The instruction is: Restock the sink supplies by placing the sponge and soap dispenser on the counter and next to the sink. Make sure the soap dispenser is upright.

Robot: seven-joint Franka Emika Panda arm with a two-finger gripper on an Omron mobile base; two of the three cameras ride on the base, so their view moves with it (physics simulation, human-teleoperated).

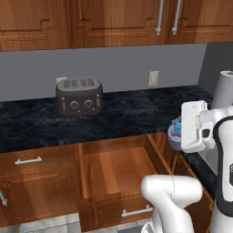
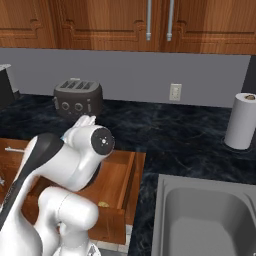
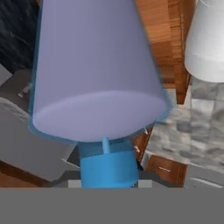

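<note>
My gripper [image 1: 180, 130] is shut on the soap dispenser [image 1: 173, 135], a pale lavender bottle with a blue pump. It hangs in the air above the right end of the open drawer [image 1: 116, 170], short of the black counter [image 1: 132, 113]. In the hand view the soap dispenser [image 3: 96, 65] looms close, with its blue pump end nearest the hand and its wide base facing away. The grey sink [image 2: 165, 220] lies to the right, set into the counter [image 2: 165, 135]. A small yellowish thing [image 2: 103, 204] lies at the drawer's near inside edge; I cannot tell whether it is the sponge.
A dark toaster [image 1: 79, 96] stands at the back of the counter, under wooden wall cabinets. A white paper towel roll [image 2: 241, 121] stands upright behind the sink. The pulled-out drawer [image 2: 112, 182] juts toward the base. My own arm blocks much of the right base view.
</note>
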